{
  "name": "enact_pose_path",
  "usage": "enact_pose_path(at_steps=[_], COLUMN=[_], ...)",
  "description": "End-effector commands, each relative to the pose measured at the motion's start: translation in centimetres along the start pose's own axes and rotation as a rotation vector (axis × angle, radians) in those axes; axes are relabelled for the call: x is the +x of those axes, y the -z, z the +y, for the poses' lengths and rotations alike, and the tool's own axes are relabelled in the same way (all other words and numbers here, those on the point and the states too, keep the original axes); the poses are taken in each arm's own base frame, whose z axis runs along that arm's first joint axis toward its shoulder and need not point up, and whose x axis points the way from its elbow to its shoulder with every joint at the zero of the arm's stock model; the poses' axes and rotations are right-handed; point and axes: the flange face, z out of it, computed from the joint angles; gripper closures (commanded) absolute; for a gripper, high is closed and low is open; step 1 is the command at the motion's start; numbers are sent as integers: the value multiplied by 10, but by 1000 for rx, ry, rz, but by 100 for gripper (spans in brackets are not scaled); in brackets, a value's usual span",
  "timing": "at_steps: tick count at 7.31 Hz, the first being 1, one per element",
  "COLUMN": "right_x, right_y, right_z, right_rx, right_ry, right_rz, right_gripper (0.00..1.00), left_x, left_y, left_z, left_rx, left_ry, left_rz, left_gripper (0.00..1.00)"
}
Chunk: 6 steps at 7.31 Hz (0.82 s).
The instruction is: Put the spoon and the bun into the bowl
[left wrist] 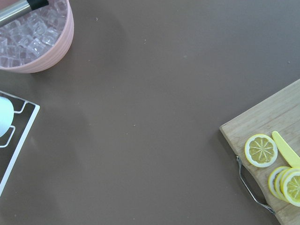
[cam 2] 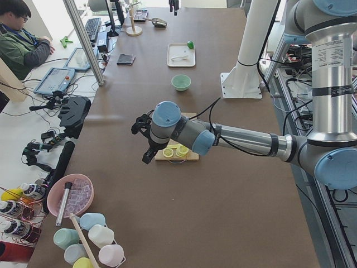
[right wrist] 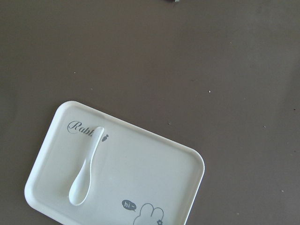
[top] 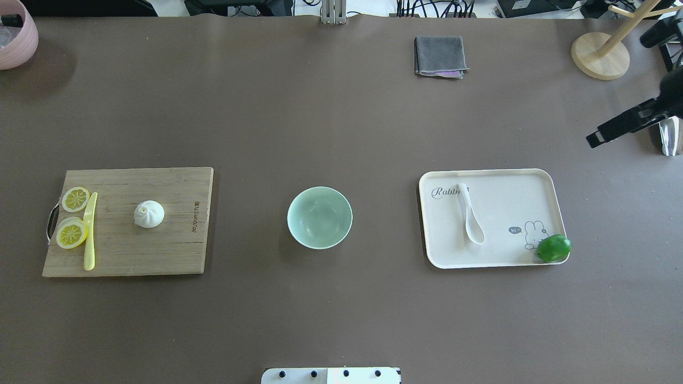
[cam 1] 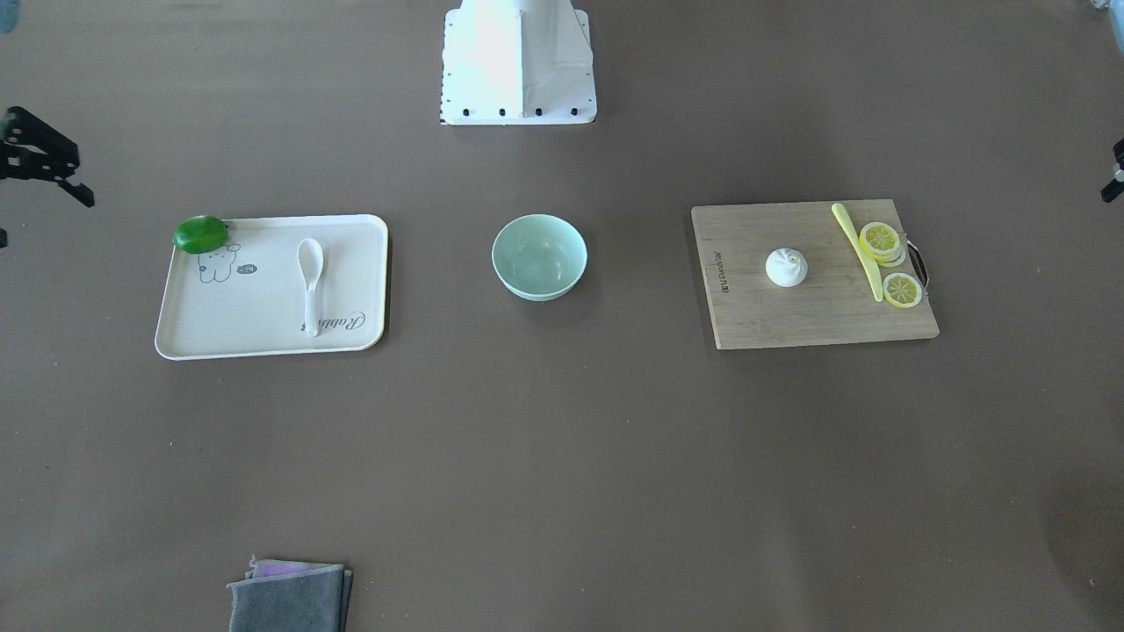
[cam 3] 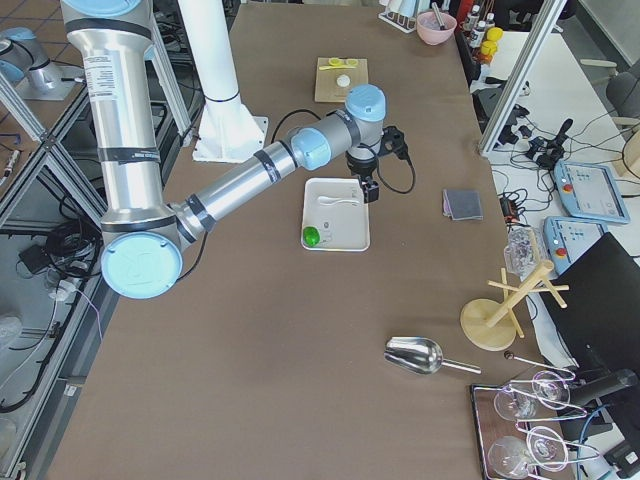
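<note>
The mint-green bowl (cam 1: 538,290) stands empty at the table's middle, also in the overhead view (top: 320,217). The white spoon (cam 1: 310,281) lies on a cream tray (cam 1: 263,303), also in the overhead (top: 469,216) and right wrist views (right wrist: 86,171). The white bun (cam 1: 786,267) sits on a wooden cutting board (cam 1: 817,320), also overhead (top: 149,214). My right gripper (top: 595,140) hovers off the tray's far outer corner, holding nothing I can see; its jaws are open. My left gripper (cam 2: 146,156) hangs beyond the board's outer end; I cannot tell its state.
A green lime (top: 553,248) sits on the tray's corner. A pale-yellow knife (top: 89,229) and lemon slices (top: 72,233) lie on the board's outer end. A folded grey cloth (top: 439,56), a wooden stand (top: 600,53) and a pink ice bucket (top: 16,37) stand along the far edge.
</note>
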Motion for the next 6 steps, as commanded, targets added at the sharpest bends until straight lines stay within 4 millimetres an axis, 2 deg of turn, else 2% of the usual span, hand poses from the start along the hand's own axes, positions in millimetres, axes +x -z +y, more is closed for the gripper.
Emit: enact_pose_path(at_steps=[1, 2, 3, 4, 6], right_x=[-111, -153, -177, -183, -172], right_y=[-70, -114, -145, -169, -194], right_z=[4, 17, 21, 31, 31], right_rx=[113, 139, 174, 175, 170], right_ry=[-47, -64, -159, -300, -385], right_rz=[55, 87, 132, 155, 199], right_gripper=[0, 0, 0, 2, 4], left_x=[57, 61, 63, 64, 65], left_y=[-37, -37, -37, -36, -35], left_z=[-28, -30, -31, -34, -35], left_rx=[18, 30, 33, 35, 42], left_ry=[36, 35, 31, 28, 20], left_rz=[78, 85, 87, 89, 90], left_gripper=[2, 2, 2, 2, 2])
